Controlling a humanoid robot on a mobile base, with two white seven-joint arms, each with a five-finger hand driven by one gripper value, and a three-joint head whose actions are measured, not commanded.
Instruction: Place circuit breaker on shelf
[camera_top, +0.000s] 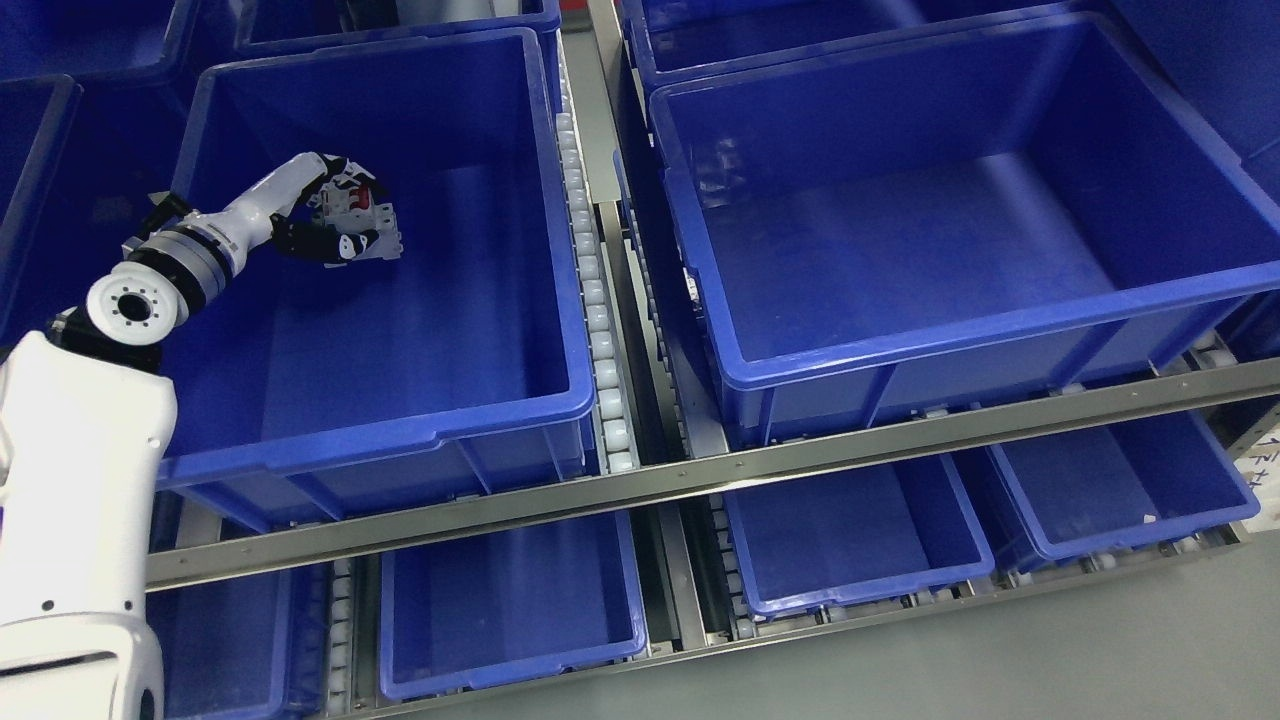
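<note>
My left hand (340, 215) reaches over the left wall of a large blue bin (420, 420) on the shelf. Its white and black fingers are curled around a small white circuit breaker (362, 218) with red marks. The breaker hangs inside the bin's upper left part, above the bin floor. I cannot tell whether it touches the floor. My left arm runs down to the lower left corner of the picture. My right arm is out of view.
A second large blue bin (960, 330) stands to the right on the same shelf level, past a white roller track (595, 300). A grey metal shelf rail (700, 470) crosses the front. Smaller blue bins (850, 530) sit on the lower level. Grey floor lies at the bottom right.
</note>
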